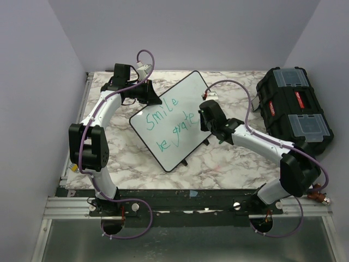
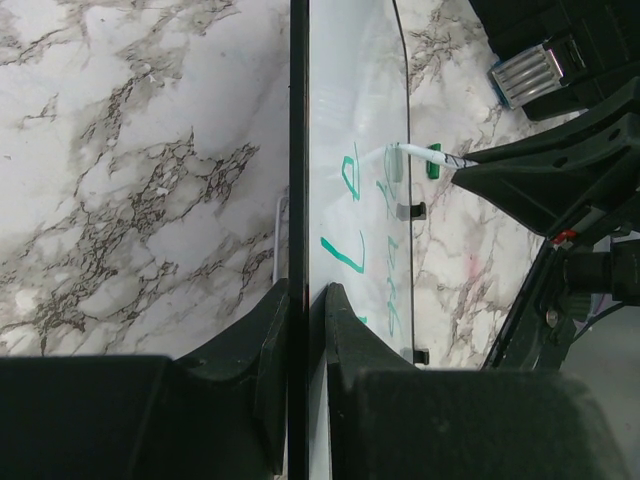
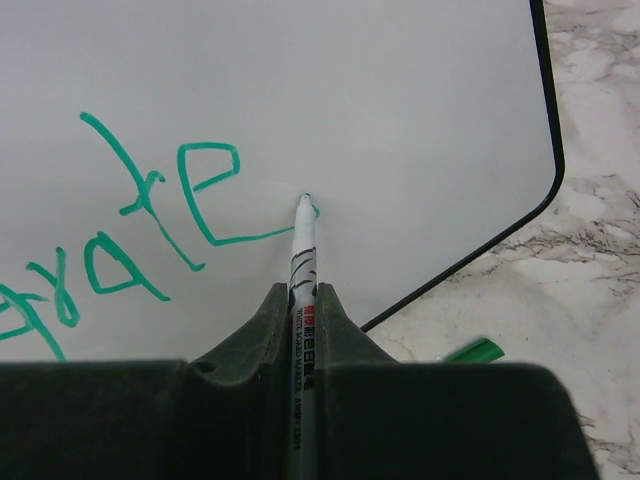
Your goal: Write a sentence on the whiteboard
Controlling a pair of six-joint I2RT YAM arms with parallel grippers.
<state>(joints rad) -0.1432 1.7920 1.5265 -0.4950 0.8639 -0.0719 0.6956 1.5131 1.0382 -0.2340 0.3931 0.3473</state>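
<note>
Whiteboard (image 1: 188,95) edge clamped in left pincer (image 2: 300,300); right pincer (image 3: 303,300) grips marker (image 3: 303,255), tip touching sentence (image 3: 148,197) end.

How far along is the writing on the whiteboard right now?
Done: green words reading "Smile be grate" on the whiteboard. In hand: the right end effector grips the marker, tip at the end of the last "e"; the left end effector clamps the board's edge. Left: "grate" looks unfinished, so probably more letters.
</note>
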